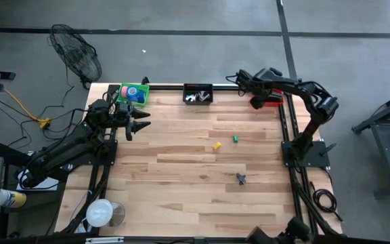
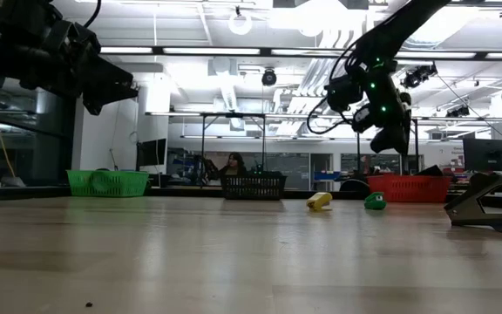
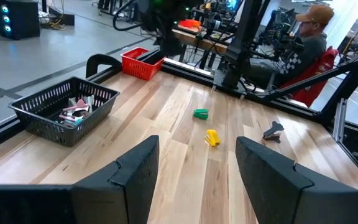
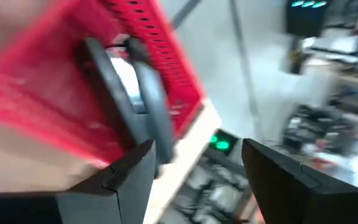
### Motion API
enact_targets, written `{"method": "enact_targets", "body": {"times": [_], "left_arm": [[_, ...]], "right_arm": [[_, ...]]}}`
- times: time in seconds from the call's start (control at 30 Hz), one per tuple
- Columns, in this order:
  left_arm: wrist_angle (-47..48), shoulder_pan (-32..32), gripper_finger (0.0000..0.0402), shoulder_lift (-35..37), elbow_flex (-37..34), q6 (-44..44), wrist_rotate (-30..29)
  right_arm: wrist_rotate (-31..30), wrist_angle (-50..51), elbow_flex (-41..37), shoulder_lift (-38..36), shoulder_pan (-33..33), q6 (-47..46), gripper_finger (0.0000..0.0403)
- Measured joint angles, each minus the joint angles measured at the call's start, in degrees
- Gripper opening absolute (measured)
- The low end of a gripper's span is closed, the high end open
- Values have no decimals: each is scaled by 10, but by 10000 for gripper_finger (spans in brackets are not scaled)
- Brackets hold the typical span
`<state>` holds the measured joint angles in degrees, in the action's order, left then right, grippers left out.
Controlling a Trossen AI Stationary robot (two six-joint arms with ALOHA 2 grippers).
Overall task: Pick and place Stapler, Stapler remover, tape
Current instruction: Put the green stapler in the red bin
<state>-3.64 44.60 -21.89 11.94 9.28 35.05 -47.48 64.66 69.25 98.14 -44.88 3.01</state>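
Observation:
My left gripper hangs open above the table's far left, beside the green basket that holds blue and pink tape rolls. My right gripper is open over the red basket at the far right. A black stapler lies in that basket. A dark stapler remover rests on the table's near right. A small yellow item and a small green item lie mid-table.
A black basket with metal pieces sits at the far edge's middle. A clear cup stands at the near left corner. A fan stands off the far left. A seated person is beyond the table's right side.

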Motion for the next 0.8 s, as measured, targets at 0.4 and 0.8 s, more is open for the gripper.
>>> {"method": "enact_targets", "body": {"times": [0.4,0.8], "left_arm": [[1,0,211,0,0,0,-1],[4,0,211,0,0,0,4]], "right_arm": [[288,19,0,-54,40,-223,231],[397,-24,-13,-89,145,-370,231]]}}
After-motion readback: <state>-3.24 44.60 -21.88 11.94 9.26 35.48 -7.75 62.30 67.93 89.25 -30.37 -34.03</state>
